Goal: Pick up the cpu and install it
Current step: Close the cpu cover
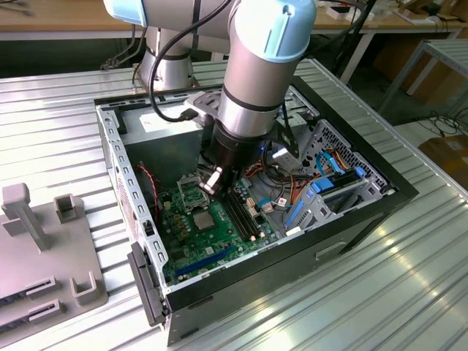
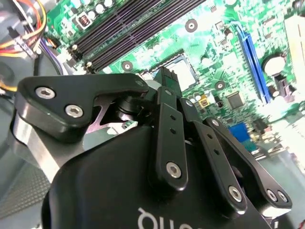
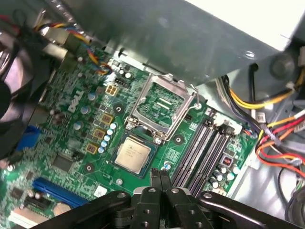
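A ribbed silver metal desk point(image 1: 409, 292) carries an open black desktop computer case point(image 1: 365, 219), and a grey fixture plate point(image 1: 44, 248) lies at the exterior view's left. Inside the case lies a green motherboard point(image 3: 71, 124). Above it hangs the black hand point(image 3: 160, 175), fingers pressed together with nothing between them. The cpu, a small flat square chip with a pale silver-grey face point(image 3: 133, 155), sits in its socket, beside the raised silver socket frame point(image 3: 162, 106).

A robotics lab or workshop is shown: an opened computer case point(image 1: 248, 197) is set on a ribbed metal table point(image 1: 58, 124), a grey fixture point(image 1: 44, 248) at its edge, wooden workbenches point(image 1: 66, 18) behind.
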